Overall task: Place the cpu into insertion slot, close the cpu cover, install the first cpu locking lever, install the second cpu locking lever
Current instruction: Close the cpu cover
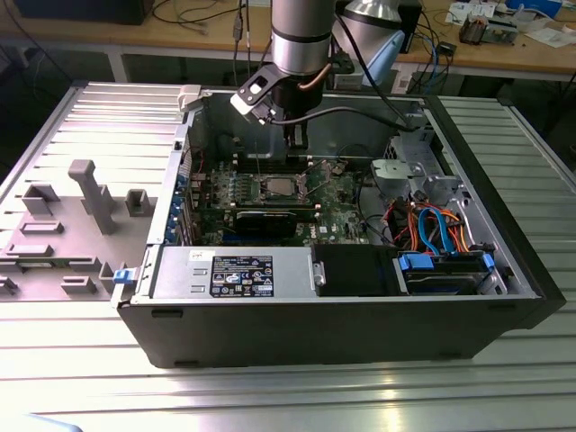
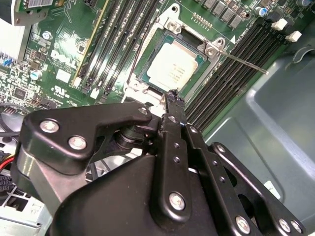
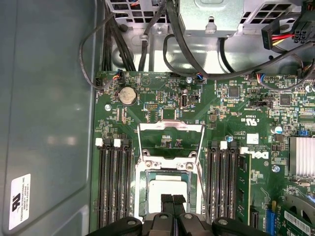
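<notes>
cpu: flat square, dull silver top, lies in the dark-framed insertion slot on green board | cpu cover: thin shiny metal frame, stands open beside slot | gripper: black fingers pressed together, over cpu

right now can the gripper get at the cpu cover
Probably yes. The gripper hangs right over the cpu, and the cover is flipped open just beyond it on the board. Nothing I can see lies between the two, so the way looks free.
</notes>
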Motion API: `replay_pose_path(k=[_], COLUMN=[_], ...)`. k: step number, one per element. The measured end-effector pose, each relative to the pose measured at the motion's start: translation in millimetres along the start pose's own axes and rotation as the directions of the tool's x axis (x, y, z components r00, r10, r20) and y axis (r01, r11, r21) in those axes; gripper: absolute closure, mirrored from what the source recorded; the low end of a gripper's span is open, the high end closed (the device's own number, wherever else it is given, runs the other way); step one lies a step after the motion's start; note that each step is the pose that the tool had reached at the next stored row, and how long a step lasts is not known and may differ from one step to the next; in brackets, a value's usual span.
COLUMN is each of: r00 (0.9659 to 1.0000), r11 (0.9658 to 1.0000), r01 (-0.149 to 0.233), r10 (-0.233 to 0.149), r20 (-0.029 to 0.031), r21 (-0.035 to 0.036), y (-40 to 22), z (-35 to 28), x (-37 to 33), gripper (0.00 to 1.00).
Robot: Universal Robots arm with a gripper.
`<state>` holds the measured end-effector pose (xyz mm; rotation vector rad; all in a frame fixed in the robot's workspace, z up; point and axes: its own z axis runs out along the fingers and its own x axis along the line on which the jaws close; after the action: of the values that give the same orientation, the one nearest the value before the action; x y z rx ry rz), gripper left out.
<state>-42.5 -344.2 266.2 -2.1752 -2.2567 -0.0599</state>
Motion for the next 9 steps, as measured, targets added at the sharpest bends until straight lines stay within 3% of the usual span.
replay_pose_path(k=[9], r00=[1.0000], r11=[1.0000], r01=[0.000], r10=[0.000], r20=[0.0000], r21=[0.0000], y=[0.2], z=[-8.9], x=[0.3], gripper=[0.89])
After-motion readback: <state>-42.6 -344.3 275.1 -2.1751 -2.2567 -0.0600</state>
